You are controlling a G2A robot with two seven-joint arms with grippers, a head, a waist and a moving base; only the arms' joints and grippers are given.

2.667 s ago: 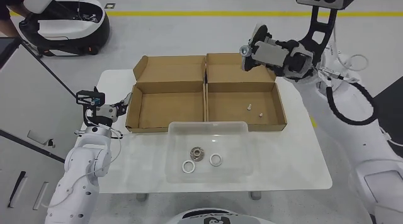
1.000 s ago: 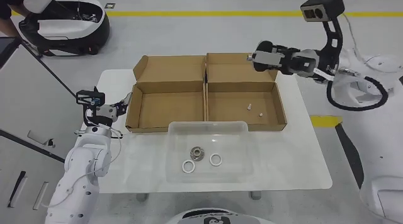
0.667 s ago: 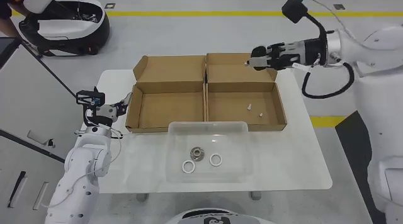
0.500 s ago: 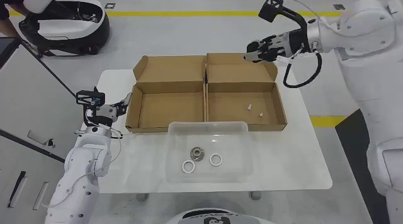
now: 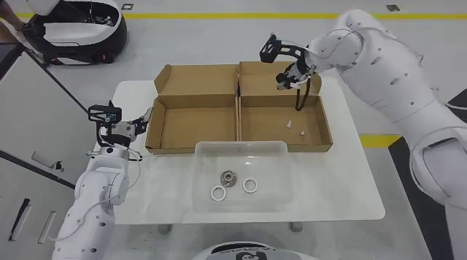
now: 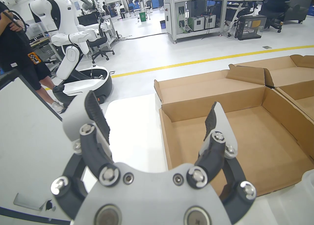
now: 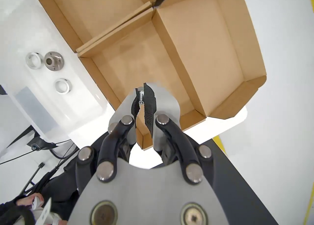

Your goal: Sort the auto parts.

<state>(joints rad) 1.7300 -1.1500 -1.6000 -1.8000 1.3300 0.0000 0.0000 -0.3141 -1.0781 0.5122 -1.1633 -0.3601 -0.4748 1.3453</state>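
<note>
- The left box (image 5: 191, 127) and right box (image 5: 270, 125) are set touching, side by side, on the counter's (image 5: 328, 187) far half.
- The tray (image 5: 241, 146) is placed just near of both.
- In the tray, a flange (image 5: 229, 178) is seated between, and slightly far of, a left ring (image 5: 218, 193) and a right ring (image 5: 249, 185).
- A far screw (image 5: 290, 123) and a near screw (image 5: 303, 133) are laid in the right box's right half.
</note>
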